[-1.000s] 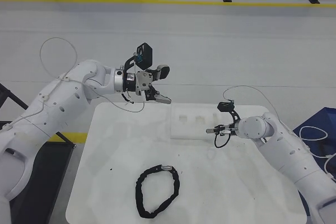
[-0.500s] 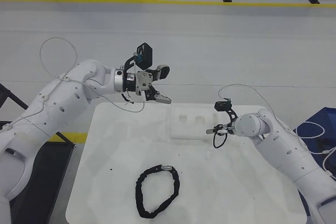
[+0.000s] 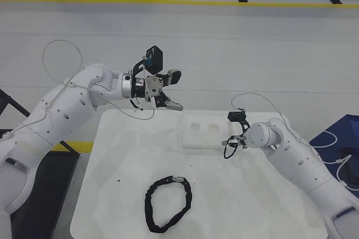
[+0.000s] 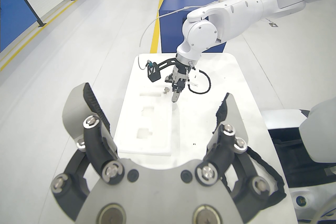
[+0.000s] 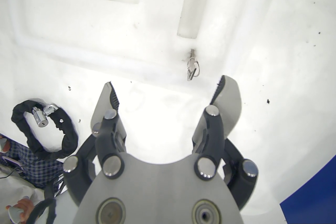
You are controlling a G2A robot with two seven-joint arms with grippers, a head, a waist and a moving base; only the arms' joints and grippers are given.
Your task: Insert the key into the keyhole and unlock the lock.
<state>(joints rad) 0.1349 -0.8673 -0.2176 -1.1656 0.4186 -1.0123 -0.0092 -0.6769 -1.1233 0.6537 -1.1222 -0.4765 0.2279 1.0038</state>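
Both sets of jaws stand open. The left jaws hang over the desk's 11 o'clock corner. The right jaws sit just short of the key, which rests at the foam tray's edge toward 1 o'clock. The chain lock lies toward 6 o'clock, well apart.

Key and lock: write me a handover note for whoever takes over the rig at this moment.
Left tool: open, empty, held above the table's edge.
Right tool: open, empty, just short of the key.
Key: on the foam block, near its edge.
Chain lock: looped on the table, apart from both tools.
Done: nothing yet.
To do: grasp key, insert into lock, turn.
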